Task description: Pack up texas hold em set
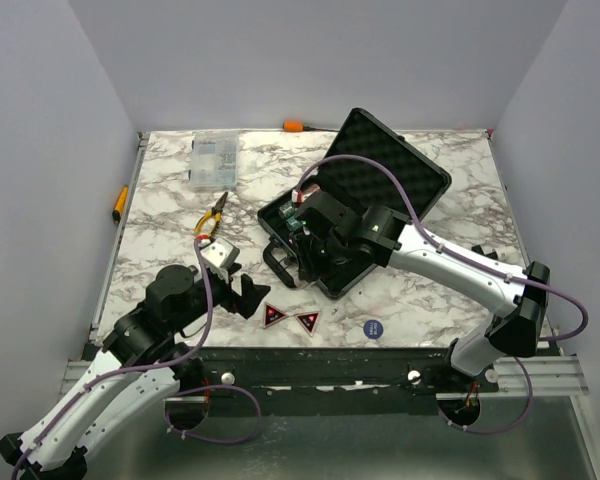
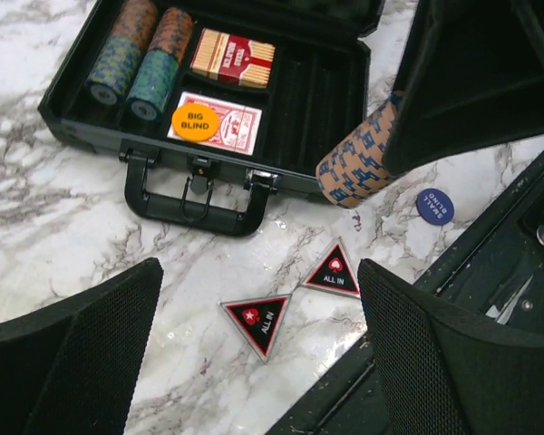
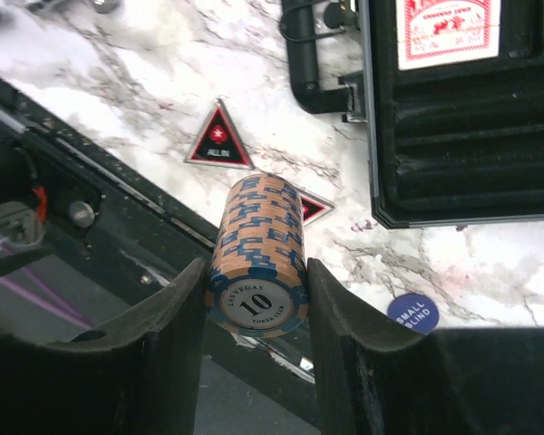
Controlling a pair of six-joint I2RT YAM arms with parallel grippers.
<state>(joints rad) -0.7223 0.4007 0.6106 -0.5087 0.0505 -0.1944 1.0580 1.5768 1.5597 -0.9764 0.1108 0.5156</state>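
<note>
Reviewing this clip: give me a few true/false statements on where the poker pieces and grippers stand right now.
The right gripper clamps a stack of orange-and-blue chips. True.
The SMALL BLIND button lies inside the briefcase. False: it lies on the table, outside the case.
The BIG BLIND button rests on a red card deck in the briefcase. True.
The left gripper holds an ALL IN triangle. False: its jaws are open and empty; both triangles lie on the table.
</note>
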